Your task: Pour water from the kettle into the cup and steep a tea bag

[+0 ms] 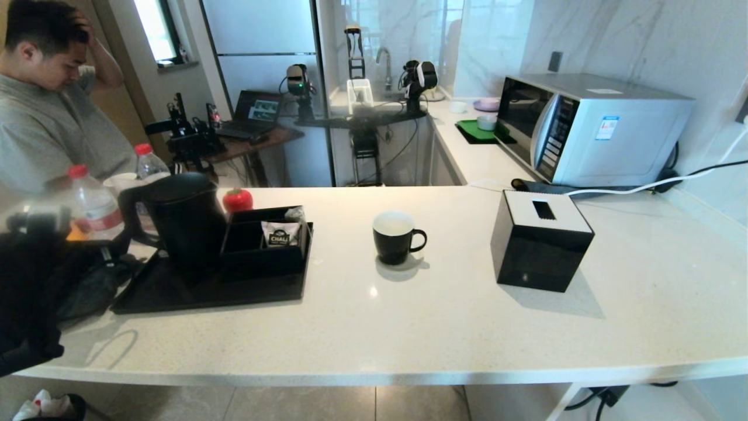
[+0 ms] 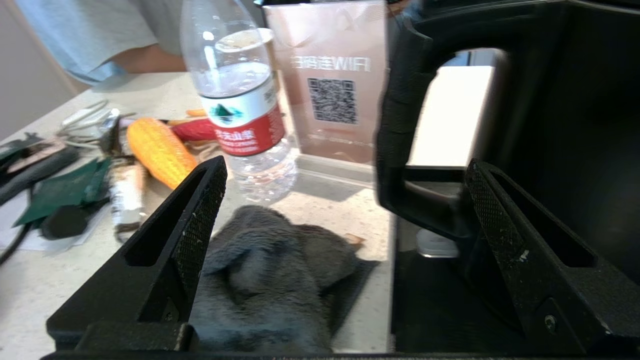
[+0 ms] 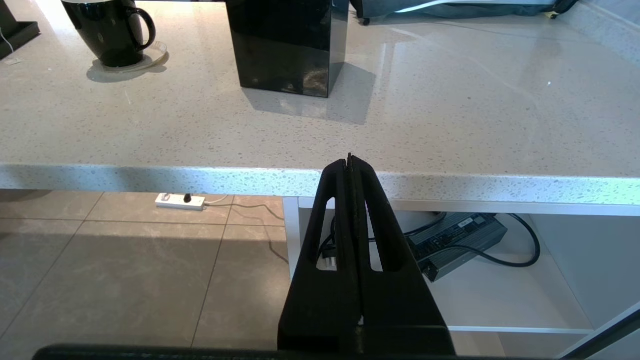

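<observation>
1. Left end effector [image 2: 345,200]: fingers spread wide apart, nothing between them. It sits at the left edge of the worktop [image 1: 444,327], level with the kettle's handle [image 2: 400,125]. One finger [image 2: 200,220] is over a grey cloth [image 2: 270,280]; the other finger [image 2: 505,235] lies close beside the lower part of the handle. Contact with the handle cannot be judged.
2. Kettle [image 1: 184,219]: upright on a black tray [image 1: 175,289] at the left of the worktop, handle turned toward the left arm.
3. Black compartment box [image 1: 266,242] stands on the same tray, just beside the kettle, with a white "CHALI" sachet [image 1: 279,234] upright inside.
4. Cup [image 1: 395,237]: upright on the worktop near the middle, well apart from the tray, handle pointing to the right. White interior visible.
5. Tea bag: the "CHALI" sachet in the compartment box.
6. Black tissue box [image 1: 540,240] stands to the right of the cup, apart from it.
7. Right end effector [image 3: 350,162]: fingers pressed together, empty, parked higher than the worktop's front edge.
8. Water bottle [image 2: 240,100] and toy corn [image 2: 160,150] lie beyond the cloth, left of the kettle.
</observation>
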{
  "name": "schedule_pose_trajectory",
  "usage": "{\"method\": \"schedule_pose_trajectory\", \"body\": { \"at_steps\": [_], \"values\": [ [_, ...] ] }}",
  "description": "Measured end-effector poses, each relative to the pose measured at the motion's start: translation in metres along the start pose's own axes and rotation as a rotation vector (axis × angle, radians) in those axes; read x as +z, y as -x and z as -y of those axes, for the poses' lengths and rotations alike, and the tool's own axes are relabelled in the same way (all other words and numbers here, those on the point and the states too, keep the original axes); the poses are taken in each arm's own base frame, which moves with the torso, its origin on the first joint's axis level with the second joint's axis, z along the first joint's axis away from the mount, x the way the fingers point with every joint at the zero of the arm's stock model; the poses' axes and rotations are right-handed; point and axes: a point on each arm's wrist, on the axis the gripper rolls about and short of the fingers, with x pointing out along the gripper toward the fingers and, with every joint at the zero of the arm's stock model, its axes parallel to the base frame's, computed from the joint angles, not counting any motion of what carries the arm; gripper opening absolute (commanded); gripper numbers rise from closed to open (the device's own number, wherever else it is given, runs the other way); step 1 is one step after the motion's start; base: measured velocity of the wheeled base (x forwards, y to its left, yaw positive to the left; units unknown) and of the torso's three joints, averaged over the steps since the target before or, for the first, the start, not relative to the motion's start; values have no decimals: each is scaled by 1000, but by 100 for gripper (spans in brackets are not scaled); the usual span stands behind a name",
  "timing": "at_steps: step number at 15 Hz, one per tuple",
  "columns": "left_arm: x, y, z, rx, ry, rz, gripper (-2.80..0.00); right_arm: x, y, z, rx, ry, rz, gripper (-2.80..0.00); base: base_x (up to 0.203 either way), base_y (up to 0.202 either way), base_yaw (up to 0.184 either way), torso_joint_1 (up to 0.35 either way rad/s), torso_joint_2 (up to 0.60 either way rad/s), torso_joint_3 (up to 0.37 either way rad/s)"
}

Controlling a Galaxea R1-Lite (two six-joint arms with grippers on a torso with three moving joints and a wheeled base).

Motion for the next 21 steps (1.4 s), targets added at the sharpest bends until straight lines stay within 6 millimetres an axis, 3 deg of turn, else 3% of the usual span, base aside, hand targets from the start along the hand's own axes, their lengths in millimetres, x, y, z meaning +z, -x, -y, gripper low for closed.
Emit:
{"method": "schedule_pose_trajectory", "body": {
  "at_steps": [6, 10, 14, 21],
  "values": [
    [3, -2, -2, 6, -4, 13, 0, 0, 0, 0, 0, 0, 0, -280, 0, 0, 0, 0, 0, 0],
    [4, -2, -14, 39, -5, 26, 0, 0, 0, 0, 0, 0, 0, -280, 0, 0, 0, 0, 0, 0],
    [10, -17, -24, 51, -18, 86, 0, 0, 0, 0, 0, 0, 0, -280, 0, 0, 0, 0, 0, 0],
    [-2, -35, -8, 5, -13, 90, 0, 0, 0, 0, 0, 0, 0, -280, 0, 0, 0, 0, 0, 0]
  ]
}}
